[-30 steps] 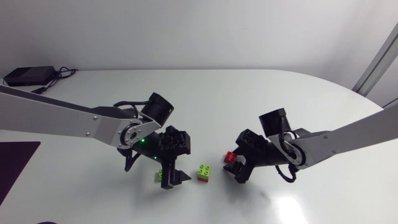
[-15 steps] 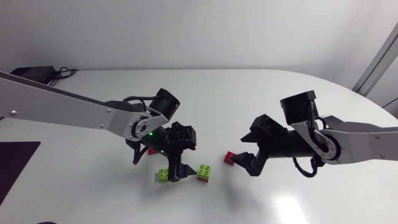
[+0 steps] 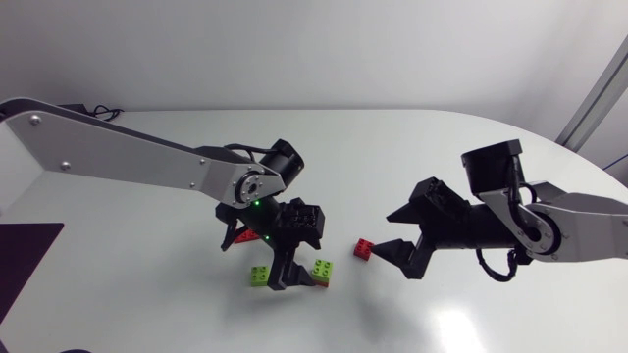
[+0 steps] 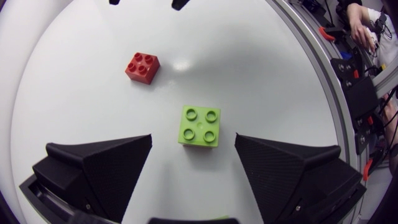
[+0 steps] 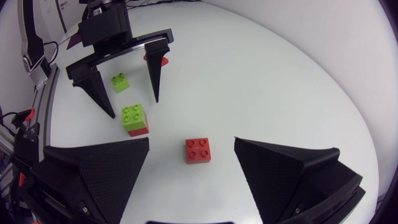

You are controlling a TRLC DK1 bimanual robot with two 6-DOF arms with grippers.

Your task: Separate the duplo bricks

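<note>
Smooth, shiny white table [image 3: 412,147], rounded at the right edge. Near its middle, well away from the far edge, hard plastic toy pieces with round studs on top. First, a lone red brick [image 3: 363,249]: square, four studs, flat on the table, nearest of the pieces to the right edge. Next, toward the left edge, a small stack [image 3: 322,272]: green square piece on top, red one clicked on under it, standing upright. Then, farther toward the left edge, a little green brick [image 3: 260,276] on its own. Matte black left gripper [image 3: 297,282] pointing down over the table, wedge fingers [image 4: 99,168] spread wide, holding nothing. Little green brick down below it, by one finger. Seen from the left wrist, stack just ahead of the gap between the two broad fingers, not touched, lone red brick well past it. A bit of red [image 3: 237,236] peeking out behind the left gripper's body, too hidden to make out. Matte black right gripper [image 3: 385,233] spread wide too, holding nothing, lone red brick just beside its lower fingertip, not touching. Seen from the right wrist, same brick in front of the open gap. Left arm [image 3: 128,162] and right arm [image 3: 579,221] in smooth silver-grey with round black joints.
</note>
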